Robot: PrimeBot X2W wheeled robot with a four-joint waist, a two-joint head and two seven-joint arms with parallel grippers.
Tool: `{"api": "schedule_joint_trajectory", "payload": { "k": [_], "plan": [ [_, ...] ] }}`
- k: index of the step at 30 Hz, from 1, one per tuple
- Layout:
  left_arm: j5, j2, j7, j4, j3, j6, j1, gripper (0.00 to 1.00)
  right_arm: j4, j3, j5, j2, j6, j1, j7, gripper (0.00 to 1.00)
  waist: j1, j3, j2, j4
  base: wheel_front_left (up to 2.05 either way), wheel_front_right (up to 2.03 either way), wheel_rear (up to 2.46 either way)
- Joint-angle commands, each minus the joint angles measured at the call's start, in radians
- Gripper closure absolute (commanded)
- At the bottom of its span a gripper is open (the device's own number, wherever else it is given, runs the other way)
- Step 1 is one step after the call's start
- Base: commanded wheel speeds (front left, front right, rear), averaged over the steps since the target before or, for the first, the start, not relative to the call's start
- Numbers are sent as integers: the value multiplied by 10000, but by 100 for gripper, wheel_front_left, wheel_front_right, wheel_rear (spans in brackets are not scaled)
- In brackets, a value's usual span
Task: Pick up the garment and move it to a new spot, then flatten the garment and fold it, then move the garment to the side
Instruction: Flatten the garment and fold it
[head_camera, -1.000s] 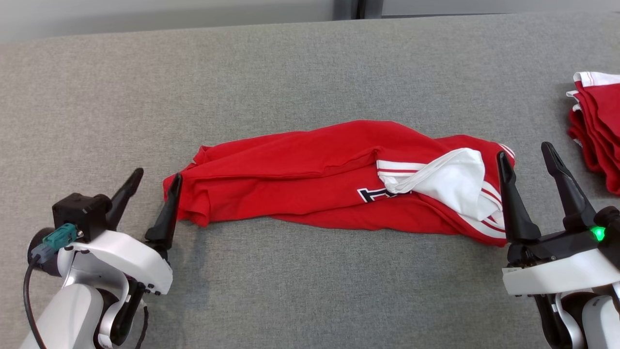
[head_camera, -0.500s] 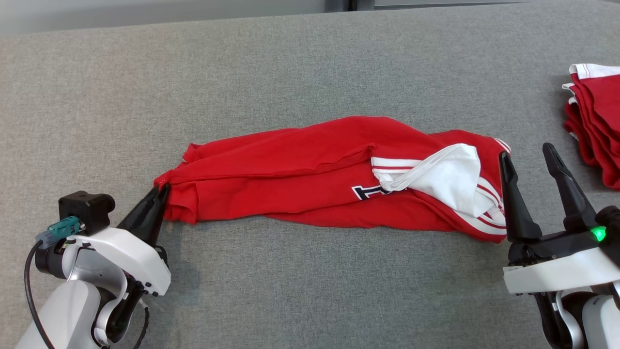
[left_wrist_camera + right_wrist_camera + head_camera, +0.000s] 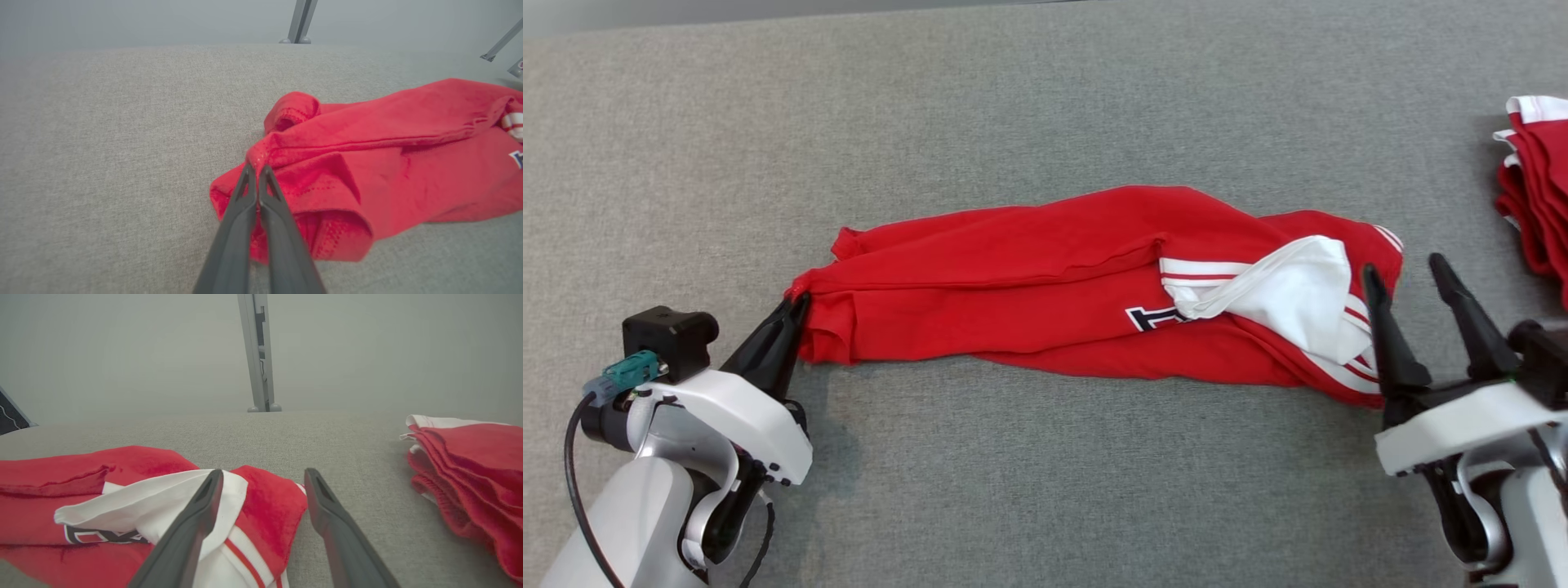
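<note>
My left gripper (image 3: 795, 304) is clenched on the garment (image 3: 1045, 278) at its left end. The two dark fingers (image 3: 245, 204) are pressed together on a bunched fold of red hem, seen closest in the left wrist view.

The garment is a red shirt with white stripes, a white panel and a dark letter outlined in white. It lies crumpled in a long band across the middle of the grey tabletop (image 3: 1045, 98), running left to right in front of me. Its left end is gathered into folds around the pinch, and its right end shows the white panel turned outward over the stripes.

At the garment's right end my right gripper (image 3: 1403, 265) stands released, fingers spread wide and pointing away from me, with nothing between them. In the right wrist view the finger (image 3: 192, 522) nearer the garment crosses in front of the white and striped cloth. The other finger sits over bare tabletop just past the garment's edge. From these angles I cannot say whether the nearer finger touches the cloth or hangs just above it.

Well to the right of the garment, and apart from it, a stack (image 3: 1535, 188) of folded red pieces with white trim lies at the border of my head view. Beyond the garment, past the far side of the tabletop, a grey metal post (image 3: 257, 355) rises against a pale wall.
</note>
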Motion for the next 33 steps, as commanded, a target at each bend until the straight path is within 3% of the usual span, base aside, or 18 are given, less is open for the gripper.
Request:
{"api": "schedule_joint_trajectory", "payload": {
  "k": [1,10,11,13,14,24,33],
  "plan": [
    [56,31,-52,18,-38,-16,-237,100,321,209,117,-150,6,-302,11,0,0,61,0,100,0,0,0],
    [126,-74,-294,175,-145,-10,-413,100,1781,1189,727,-593,6,-1264,52,1,0,106,0,291,0,0,0],
    [128,-73,-307,190,-148,-4,-418,100,1878,1294,790,-654,6,-1342,104,50,0,106,0,299,0,0,0],
    [151,-85,-355,208,-163,14,-424,100,1986,1454,897,-783,5,-1485,130,71,0,106,0,325,0,0,0],
    [160,-90,-382,218,-174,14,-427,100,2029,1542,993,-819,5,-1547,156,100,0,104,0,336,0,0,0],
    [352,31,-978,25,-19,198,-476,100,1496,1633,569,-1226,5,-1819,-234,100,0,-31,0,273,0,0,0],
    [792,376,-1457,-924,276,632,-773,100,-542,1095,-357,-1563,5,-2123,-64,100,0,-371,0,209,0,0,0]
  ]
}}
